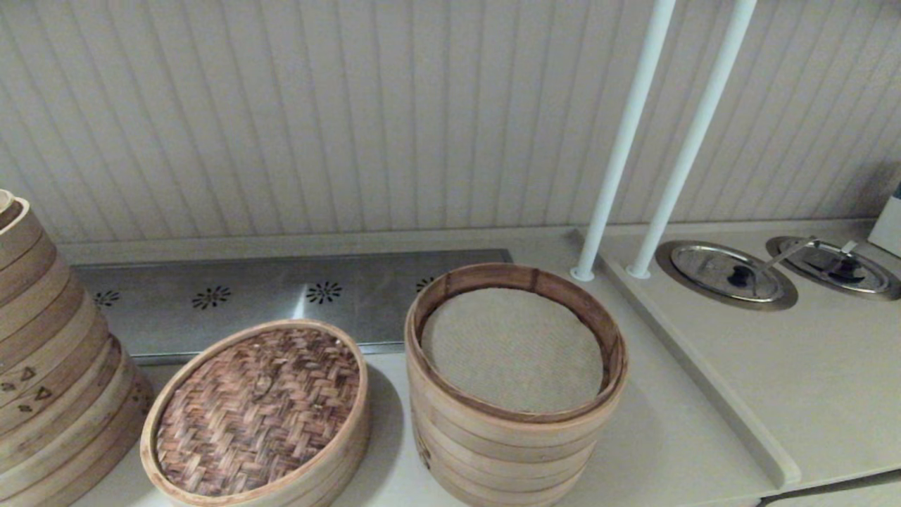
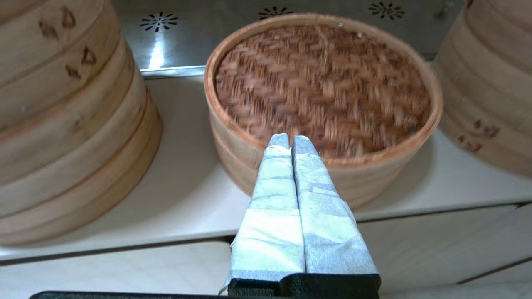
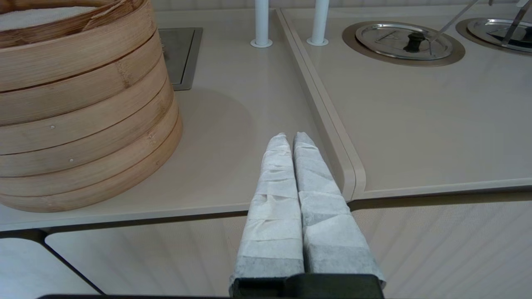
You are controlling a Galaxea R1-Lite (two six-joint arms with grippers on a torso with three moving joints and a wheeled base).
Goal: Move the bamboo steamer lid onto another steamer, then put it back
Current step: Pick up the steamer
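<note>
Bamboo steamer lid (image 1: 258,408) seated on a low steamer tray (image 2: 232,155) at 7 o'clock on the surface (image 1: 654,451), beside the liner-topped multi-tier stack (image 1: 514,394) at 5 o'clock; left hand (image 2: 289,141) pressed shut, empty, aimed at the lid's near rim for reach; right hand (image 3: 289,139) likewise shut, empty, idle off the surface edge

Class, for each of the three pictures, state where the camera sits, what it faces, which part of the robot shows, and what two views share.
Head view: high, looking down at the counter; no robot part shows.
Left wrist view: behind the shut left gripper, facing the woven lid on its low steamer.
Right wrist view: behind the shut right gripper, facing the counter beside the tall steamer stack.
Shared: head and left wrist views both show the woven lid.
</note>
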